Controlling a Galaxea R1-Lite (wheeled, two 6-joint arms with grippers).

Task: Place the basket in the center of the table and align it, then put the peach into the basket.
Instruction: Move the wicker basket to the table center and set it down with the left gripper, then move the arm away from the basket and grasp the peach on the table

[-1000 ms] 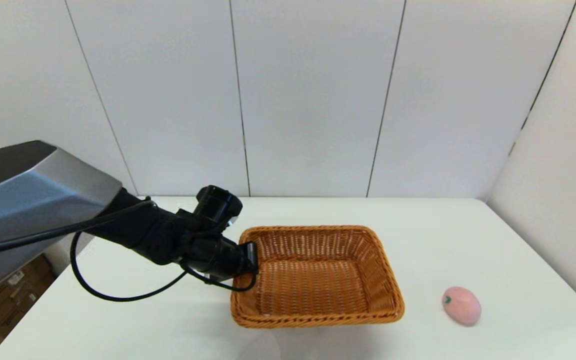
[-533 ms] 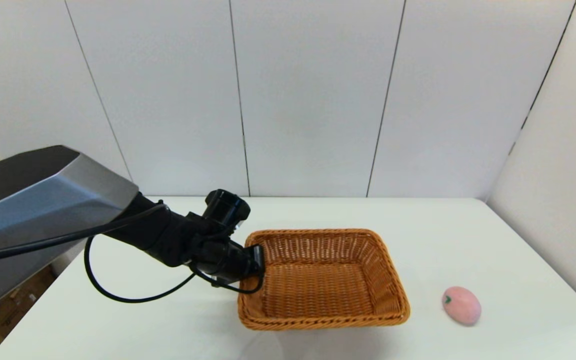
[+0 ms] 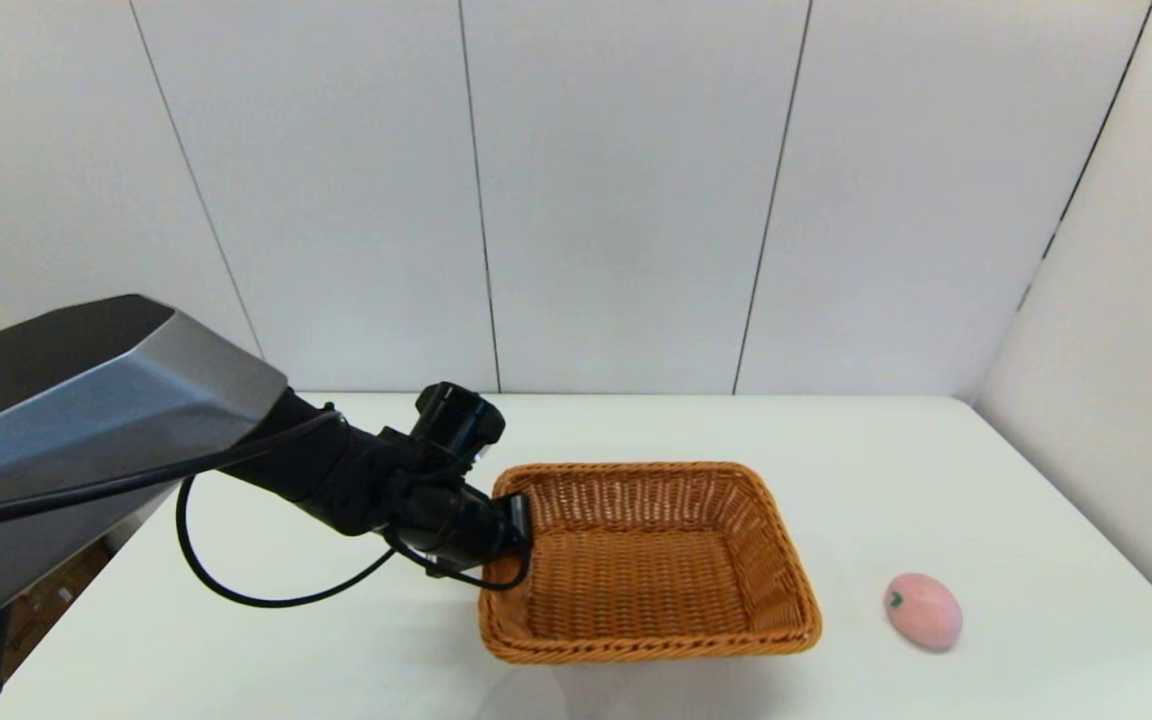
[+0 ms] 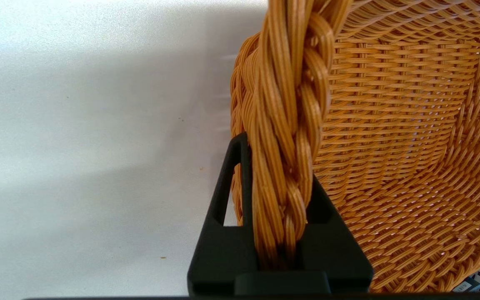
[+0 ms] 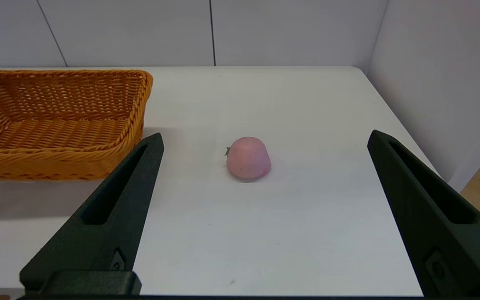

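Nearest the robot, the right gripper (image 5: 265,216) hangs low over the table's (image 3: 986,470) near right edge, out of the head view, its 2 fingers spread wide and empty, facing the peach (image 5: 248,158). The peach lies on its side on bare tabletop, just right of the basket (image 3: 648,562) and apart from it. It looks light and fuzzy, so a grip across its middle should hold without slipping. Farther in, the left gripper (image 3: 514,528) is clamped on the braided rim of the basket's left short side, 1 finger inside and 1 outside. The wicker is probably stiff and light; the basket sits roughly mid-table.
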